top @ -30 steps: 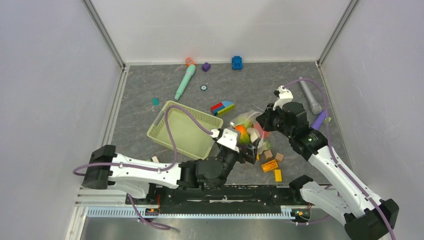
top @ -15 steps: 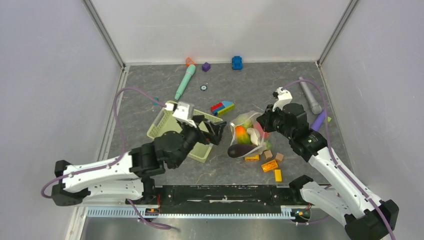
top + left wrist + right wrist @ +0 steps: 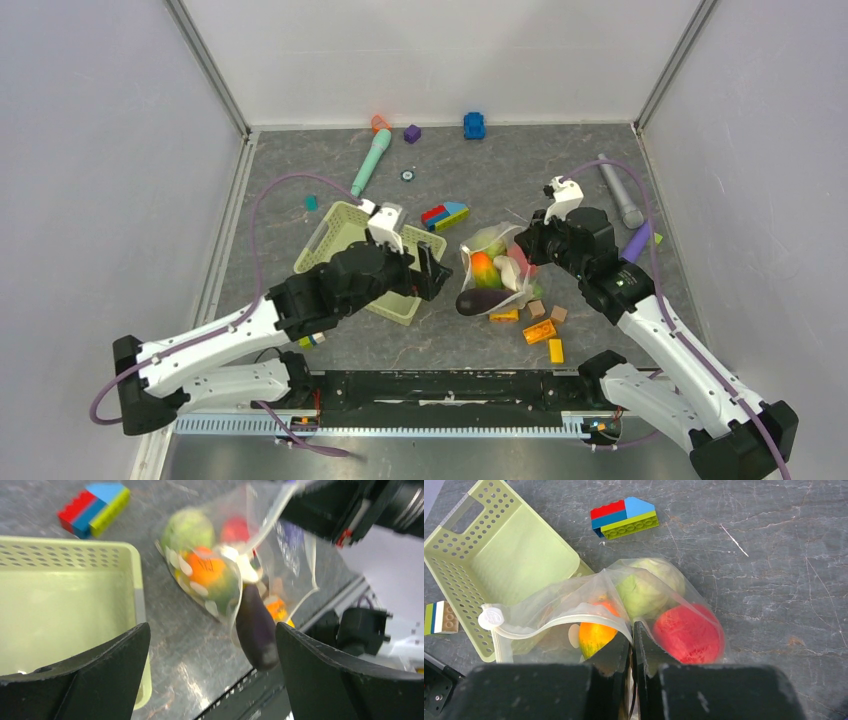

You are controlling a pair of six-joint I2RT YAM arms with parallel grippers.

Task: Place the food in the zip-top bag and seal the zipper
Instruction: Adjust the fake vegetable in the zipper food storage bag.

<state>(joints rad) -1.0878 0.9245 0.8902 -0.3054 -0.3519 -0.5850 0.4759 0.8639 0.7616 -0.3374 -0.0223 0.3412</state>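
The zip-top bag (image 3: 497, 262) lies right of the table's middle, clear with white dots. Inside it are the food pieces: a pale green cabbage (image 3: 644, 587), a red tomato (image 3: 686, 632) and an orange-green mango (image 3: 594, 632). A dark purple eggplant (image 3: 256, 630) pokes out of the bag's near mouth onto the table. My right gripper (image 3: 632, 627) is shut on the bag's upper edge, holding it up. The whitish zipper (image 3: 549, 625) curves away from that grip. My left gripper (image 3: 432, 272) hangs open and holds nothing, left of the bag, over the basket's right rim.
The pale green lattice basket (image 3: 345, 262) sits left of the bag. Red-blue-green blocks (image 3: 445, 215) lie behind it, orange and tan blocks (image 3: 540, 328) in front of the bag. A teal stick (image 3: 370, 163), grey marker (image 3: 620, 195) and small toys are farther back.
My left arm has pulled back from the bag's near mouth and swung left over the basket, its jaws open. The eggplant stays at the bag's mouth. The right gripper has not moved.
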